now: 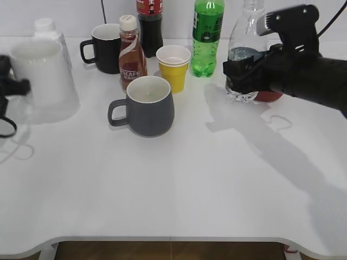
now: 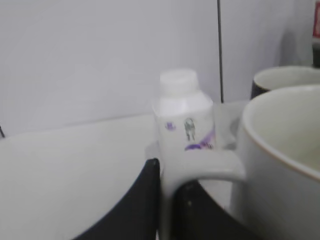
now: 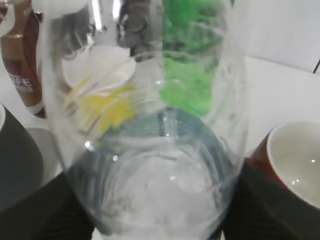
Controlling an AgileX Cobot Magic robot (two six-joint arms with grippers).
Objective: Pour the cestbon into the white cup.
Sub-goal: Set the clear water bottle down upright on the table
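The white cup (image 1: 40,76) is at the far left of the table, blurred. My left gripper (image 1: 11,86) is shut on its side handle; in the left wrist view my jaws (image 2: 167,200) pinch the handle and the cup (image 2: 280,150) fills the right side, its inside looking empty. The cestbon (image 1: 244,49), a clear ribbed bottle with some water, stands upright at the back right. My right gripper (image 1: 241,73) is shut around its lower body. In the right wrist view the cestbon (image 3: 150,150) fills the frame between my fingers (image 3: 155,215).
A grey mug (image 1: 149,105) stands at centre left. Behind it are a black mug (image 1: 105,47), a coffee bottle (image 1: 132,54), a cola bottle (image 1: 150,24), a yellow paper cup (image 1: 173,66) and a green soda bottle (image 1: 207,35). A red cup (image 3: 295,165) sits beside the cestbon. A white pill bottle (image 2: 185,115) stands behind the white cup.
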